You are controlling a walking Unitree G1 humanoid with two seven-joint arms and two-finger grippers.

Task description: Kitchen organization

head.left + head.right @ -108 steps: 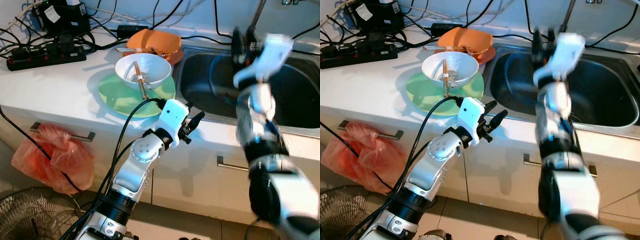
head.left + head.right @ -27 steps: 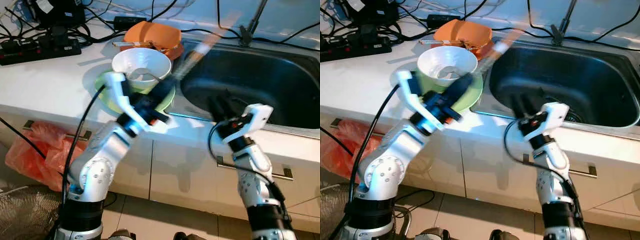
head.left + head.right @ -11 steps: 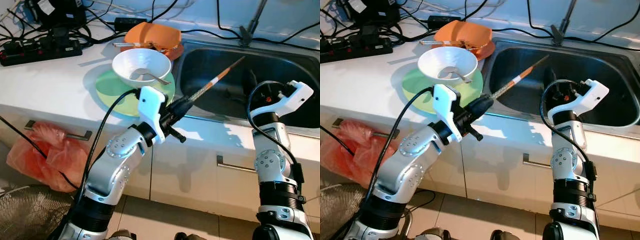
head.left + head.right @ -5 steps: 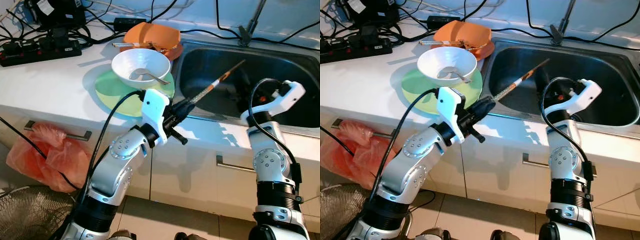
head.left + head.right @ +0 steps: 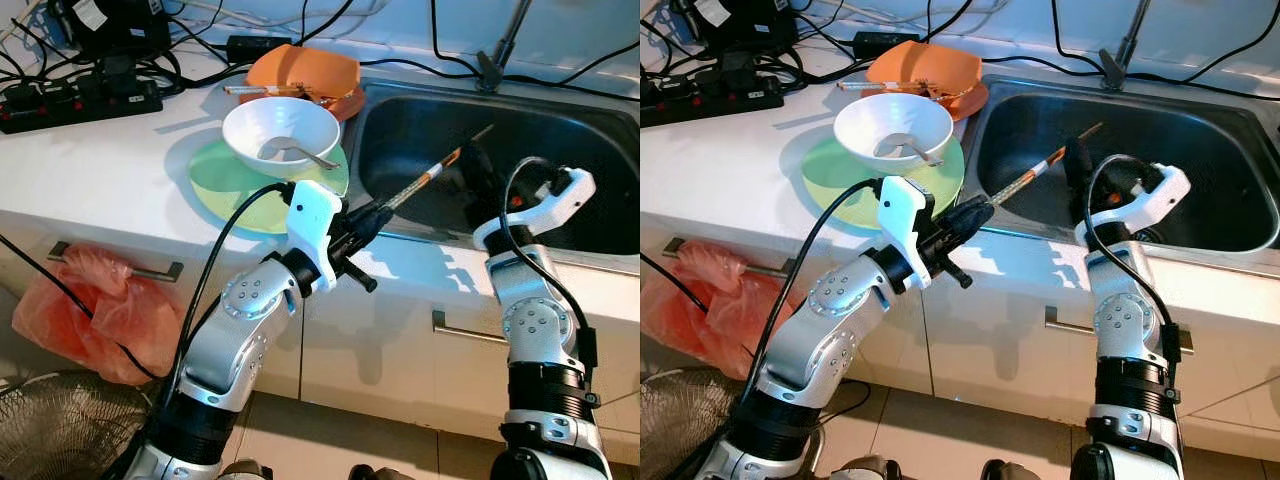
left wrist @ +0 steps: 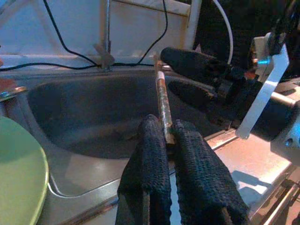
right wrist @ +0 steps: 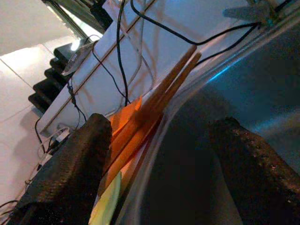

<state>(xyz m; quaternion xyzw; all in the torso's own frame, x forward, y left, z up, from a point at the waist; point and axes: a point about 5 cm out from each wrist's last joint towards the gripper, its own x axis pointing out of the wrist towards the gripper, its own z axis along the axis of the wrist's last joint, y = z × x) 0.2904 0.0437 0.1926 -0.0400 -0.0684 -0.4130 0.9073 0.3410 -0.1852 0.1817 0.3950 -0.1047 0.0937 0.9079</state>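
My left gripper (image 5: 373,214) is shut on a pair of brown chopsticks (image 5: 434,174) and holds them slanting out over the steel sink (image 5: 570,120). In the left wrist view the chopsticks (image 6: 161,91) rise from between the black fingertips (image 6: 151,133). My right gripper (image 5: 468,172) hangs open over the sink, right beside the chopsticks' far end. In the right wrist view the chopsticks (image 7: 159,101) appear between its two spread fingers (image 7: 70,173). A white bowl (image 5: 280,120) with a metal spoon (image 5: 298,153) sits on a green plate (image 5: 225,185).
Orange dishes (image 5: 305,72) lie behind the bowl near the sink's corner. A power strip (image 5: 80,100) and tangled cables cover the back left of the counter. A red plastic bag (image 5: 95,310) hangs on a drawer handle; a fan (image 5: 40,420) stands below.
The chopsticks left the white bowl and are now held out over the sink by my left gripper. My right gripper came down and shifted left to their tip.
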